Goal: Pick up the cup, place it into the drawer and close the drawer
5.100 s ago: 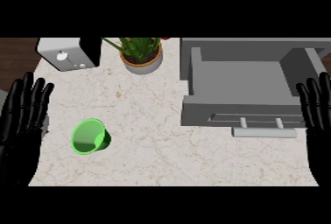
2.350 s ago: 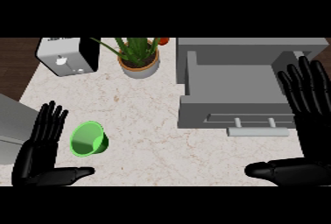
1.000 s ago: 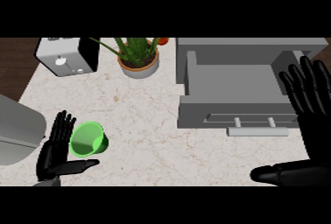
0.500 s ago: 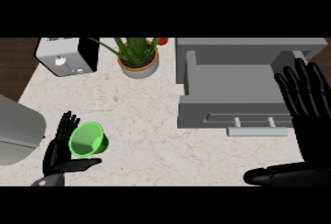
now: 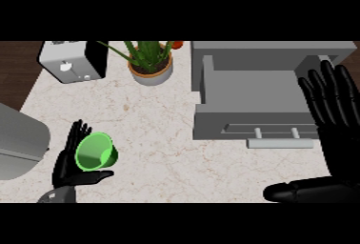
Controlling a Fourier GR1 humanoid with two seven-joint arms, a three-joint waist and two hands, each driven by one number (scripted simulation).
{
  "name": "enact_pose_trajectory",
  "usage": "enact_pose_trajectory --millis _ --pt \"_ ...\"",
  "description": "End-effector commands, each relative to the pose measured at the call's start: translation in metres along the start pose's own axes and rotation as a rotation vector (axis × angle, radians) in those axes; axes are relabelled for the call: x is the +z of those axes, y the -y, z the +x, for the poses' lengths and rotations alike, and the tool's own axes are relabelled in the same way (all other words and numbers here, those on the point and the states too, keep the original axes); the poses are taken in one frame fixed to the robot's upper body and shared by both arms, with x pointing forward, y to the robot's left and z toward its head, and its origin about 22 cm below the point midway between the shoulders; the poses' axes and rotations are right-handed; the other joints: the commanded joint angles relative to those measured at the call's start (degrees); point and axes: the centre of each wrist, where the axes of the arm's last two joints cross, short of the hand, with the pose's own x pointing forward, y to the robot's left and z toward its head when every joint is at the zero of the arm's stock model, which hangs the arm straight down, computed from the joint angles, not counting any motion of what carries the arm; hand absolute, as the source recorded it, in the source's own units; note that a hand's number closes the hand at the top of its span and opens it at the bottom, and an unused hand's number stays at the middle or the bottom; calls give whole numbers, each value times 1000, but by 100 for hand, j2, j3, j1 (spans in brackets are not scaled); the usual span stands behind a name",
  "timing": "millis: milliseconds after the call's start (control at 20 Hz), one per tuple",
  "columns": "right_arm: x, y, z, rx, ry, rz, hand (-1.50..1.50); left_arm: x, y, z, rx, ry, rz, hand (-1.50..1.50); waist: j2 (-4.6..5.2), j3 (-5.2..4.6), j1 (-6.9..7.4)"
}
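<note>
Now, entries for this moment:
Cup (image 5: 96,151): green, lying tilted with its mouth facing up toward the camera, at 8 o'clock on the worktop (image 5: 162,143).
Handling (judged): likely light and rigid; a smooth wall could slip; it may roll if nudged.
Grip site (judged): around the outer wall, fingers on one side, thumb opposite.
Left hand (image 5: 71,167): fingers straight and spread behind the cup, thumb out under it at 5 o'clock of the cup; appears to touch it, not closed round it.
Right hand (image 5: 334,102): flat and spread at 3 o'clock, beside the drawer, holding nothing.
Drawer (image 5: 249,95): grey, pulled out, at 2 o'clock, well apart from the cup.
Step (judged): grasp not yet made.
</note>
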Motion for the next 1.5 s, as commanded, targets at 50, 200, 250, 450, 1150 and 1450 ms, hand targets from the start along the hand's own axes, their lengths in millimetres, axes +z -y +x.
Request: enact_pose_trajectory --millis 50,200,250,450,1150,1450 --pt "5 0 -7 12 -10 8 -150 9 5 -2 50 -13 -18 -150 -7 1 19" --pt "-11 6 -16 3 -5 6 -150 -11 7 -8 107 -16 -23 -150 10 -4 -10" --pt "-3 19 -6 -5 -14 10 -150 -20 -2 -3 119 -3 -20 -150 14 -6 -40" --pt "-2 12 5 4 -11 17 -150 -2 16 -15 204 -19 -113 -150 -1 -4 -6" --pt "2 9 -4 -4 -1 -3 -150 -31 24 -4 173 158 -103 150 8 -4 -22" --pt "3 12 -4 -5 -6 -7 -150 -35 34 -3 128 241 22 150 4 -3 -9"
